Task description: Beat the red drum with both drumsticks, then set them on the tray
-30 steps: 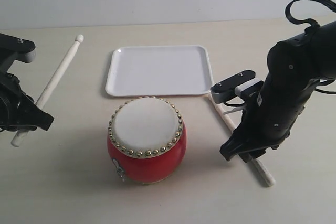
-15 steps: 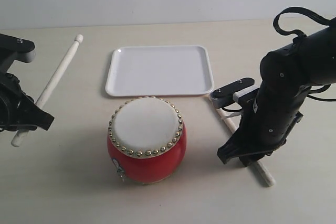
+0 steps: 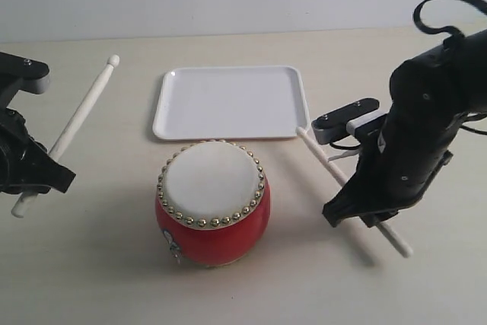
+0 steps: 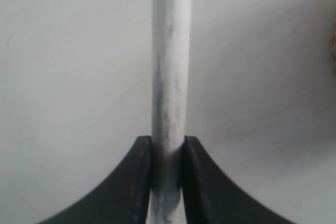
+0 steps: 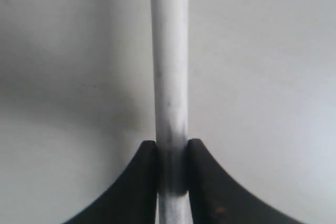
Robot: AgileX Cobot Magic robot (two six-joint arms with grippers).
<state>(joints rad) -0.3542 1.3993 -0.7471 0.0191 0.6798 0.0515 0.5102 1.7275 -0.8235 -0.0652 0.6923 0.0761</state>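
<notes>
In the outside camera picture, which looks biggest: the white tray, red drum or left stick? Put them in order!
1. White tray and red drum: look about alike; the tray is wider, the drum seems nearer.
2. Left stick: smallest, long but very thin.

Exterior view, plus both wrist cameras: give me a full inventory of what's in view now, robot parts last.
glossy red barrel-shaped drum with cream skin and gold studs: one, red and cream, middle of the table, in front of the tray
flat white rectangular plastic tray: one, white, behind the drum, nothing on it
slim pale wooden drumstick on the left: one, pale, clamped in the left pincer, rounded tip pointing toward the back
slim pale wooden drumstick on the right: one, pale, clamped in the right pincer, right of the drum
beige table: one, beige, under everything
left pincer: one, black, shut on the left stick
right pincer: one, black, shut on the right stick
</notes>
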